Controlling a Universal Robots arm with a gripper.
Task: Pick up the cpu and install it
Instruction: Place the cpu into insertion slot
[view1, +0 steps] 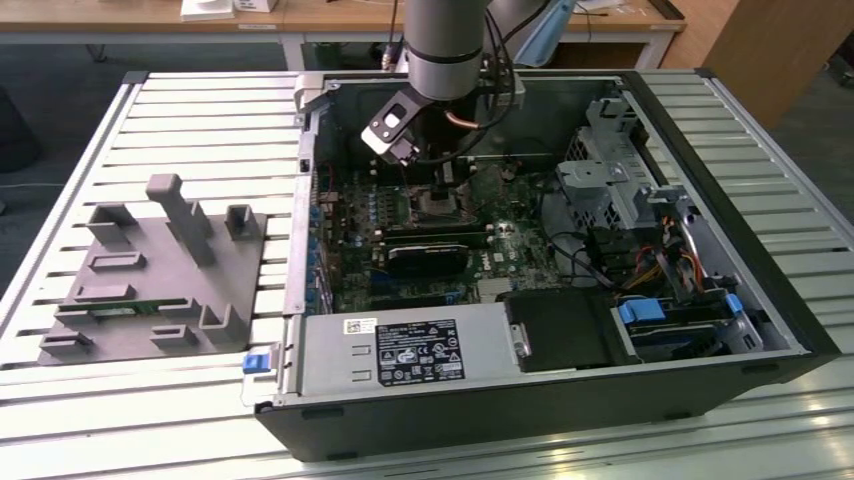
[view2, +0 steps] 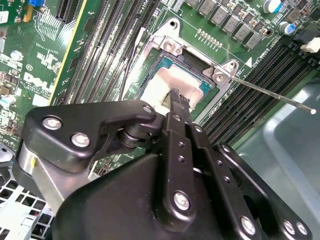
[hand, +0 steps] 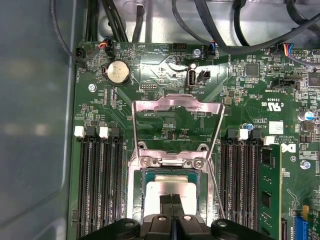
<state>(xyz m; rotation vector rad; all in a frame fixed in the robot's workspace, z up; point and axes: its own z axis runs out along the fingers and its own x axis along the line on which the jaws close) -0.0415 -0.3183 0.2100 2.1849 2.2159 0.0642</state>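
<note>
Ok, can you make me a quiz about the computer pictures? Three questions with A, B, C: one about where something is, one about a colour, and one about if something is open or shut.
1. Where is the cpu?
A. On the grey stand beside the case
B. In the socket on the motherboard
C. On the table slats

2. What colour is the motherboard?
A. Red
B. White
C. Green

3. How is the metal socket lid?
A. Tipped up, open
B. Shut over the cpu
C. Lying outside the case

Answers:
1 B: in the first wrist view the cpu lies flat inside the socket.
2 C: the board is green all around the socket.
3 A: the socket lid stands tipped up, so the cpu's silver top is bare.
</note>
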